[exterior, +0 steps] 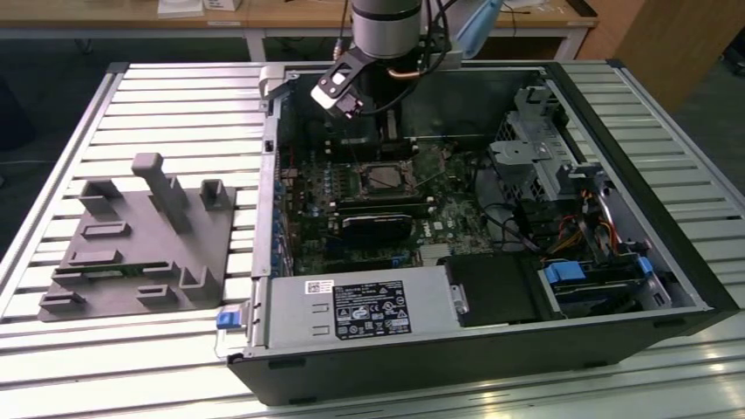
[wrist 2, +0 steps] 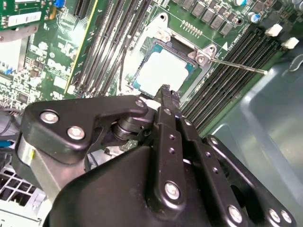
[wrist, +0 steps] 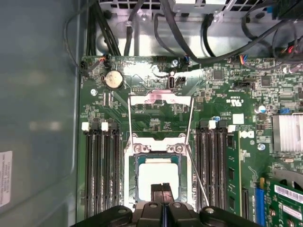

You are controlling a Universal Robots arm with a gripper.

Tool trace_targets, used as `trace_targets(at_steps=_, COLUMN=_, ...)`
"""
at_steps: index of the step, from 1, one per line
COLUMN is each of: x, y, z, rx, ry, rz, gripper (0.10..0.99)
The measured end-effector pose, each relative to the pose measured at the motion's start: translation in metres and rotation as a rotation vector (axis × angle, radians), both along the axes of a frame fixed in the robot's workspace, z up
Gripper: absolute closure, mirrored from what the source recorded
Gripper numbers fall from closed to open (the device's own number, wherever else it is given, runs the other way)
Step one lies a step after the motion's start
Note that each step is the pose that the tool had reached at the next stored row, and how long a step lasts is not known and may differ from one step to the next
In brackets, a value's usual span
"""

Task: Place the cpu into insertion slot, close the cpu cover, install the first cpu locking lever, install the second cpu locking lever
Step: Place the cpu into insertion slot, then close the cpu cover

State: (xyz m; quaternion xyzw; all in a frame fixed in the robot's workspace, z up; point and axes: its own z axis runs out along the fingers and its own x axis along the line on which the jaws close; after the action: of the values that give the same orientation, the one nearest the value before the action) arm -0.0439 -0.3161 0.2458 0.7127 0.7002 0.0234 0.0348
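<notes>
- In the exterior view, the open computer case [exterior: 489,349] lay on a slatted table [exterior: 174,96], with a grey fixture [exterior: 140,240] on the exterior view's left. The arm [exterior: 390,26] came down at the top centre of the frame. The insertion slot [exterior: 385,177] sat on the green board just below the arm's wrist, near the middle of the frame.
- In the second wrist view, the gripper [wrist 2: 165,92] had its two black fingers pressed together, and I saw nothing pinched between them. The cpu [wrist 2: 161,73] lay flat in the slot with its pale face up, and the fingertips sat over its near edge. A thin locking lever [wrist 2: 236,64] stuck out sideways from the socket corner, unlatched.
- In the first wrist view, the joined fingertips [wrist: 157,189] overlapped the near edge of the pale cpu seated in the slot. The cpu cover [wrist: 161,99] stood swung open on the far side of the socket from the fingers. One lever slanted beside the socket, next to the memory slots [wrist: 210,161].
</notes>
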Motion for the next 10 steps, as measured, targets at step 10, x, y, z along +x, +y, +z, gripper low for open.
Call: trace_targets(at_steps=10, x=0.0, y=0.0, z=0.0, rx=0.0, ry=-0.0009, rz=0.0, gripper=0.98)
